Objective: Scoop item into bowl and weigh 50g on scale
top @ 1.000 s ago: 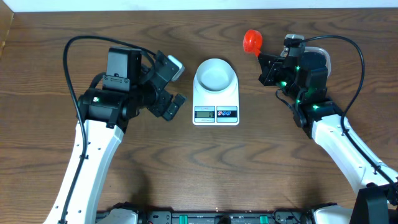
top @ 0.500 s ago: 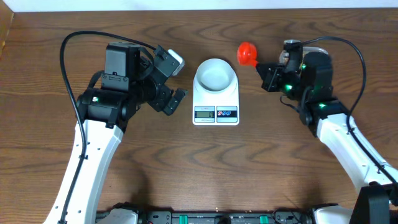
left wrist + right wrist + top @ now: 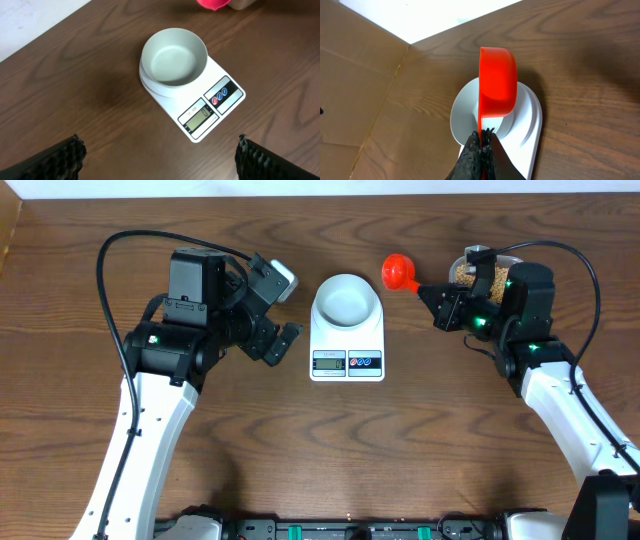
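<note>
Beside the bowl (image 3: 346, 297), right pincer (image 3: 438, 291) clamps a red scoop (image 3: 400, 272).

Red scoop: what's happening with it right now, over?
Right fingers shut on red scoop handle, scoop just right of bowl. Left fingers open, empty. Bowl on scale, empty. Nothing in the way.

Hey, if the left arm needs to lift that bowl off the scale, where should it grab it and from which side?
Probably the rim of the bowl, at its left edge, coming down from above with one finger inside and one outside. It sits upright and open on the scale, looks empty, and the open left claw is already on that side.
</note>
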